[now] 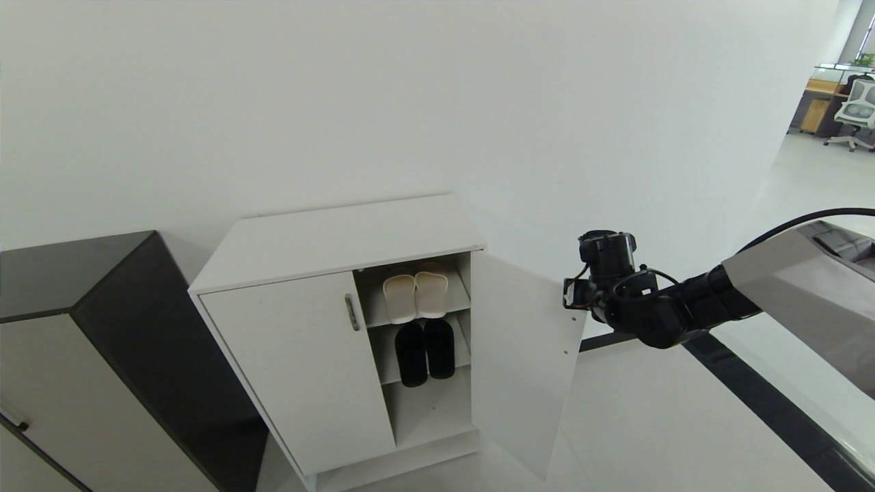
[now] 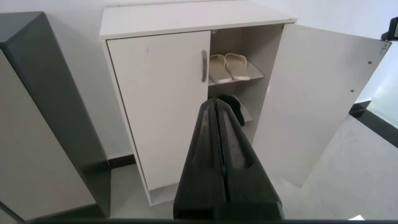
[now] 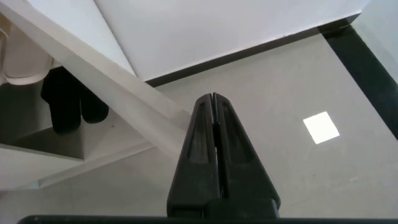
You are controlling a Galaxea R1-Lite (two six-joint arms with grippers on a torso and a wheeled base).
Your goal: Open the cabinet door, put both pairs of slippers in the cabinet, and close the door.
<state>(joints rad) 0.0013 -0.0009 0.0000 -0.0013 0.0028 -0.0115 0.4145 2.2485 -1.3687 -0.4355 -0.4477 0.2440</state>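
White laminate covers the cabinet (image 1: 342, 236), which we see standing against a plain wall (image 1: 410, 89) on a pale floor (image 1: 649, 424), with a dark cupboard (image 1: 102, 321) just beside it on the robot's left. Its right door (image 1: 526, 355) stands wide open, while its left door (image 1: 301, 369) is shut. The right arm is held out level with the upper part of the open door. The right gripper (image 3: 214, 99), fingers pressed together on nothing, sits just beside that door's free edge; we cannot tell whether it touches the panel. The left gripper (image 2: 216, 106), likewise pressed together and empty, faces the cabinet front, well apart from it. Inside the open half we find the cream slippers (image 1: 415, 295) side by side on the top shelf and the black slippers (image 1: 425, 350) side by side on the shelf below. A small metal handle (image 1: 351, 312) stands upright at the shut door's inner edge.
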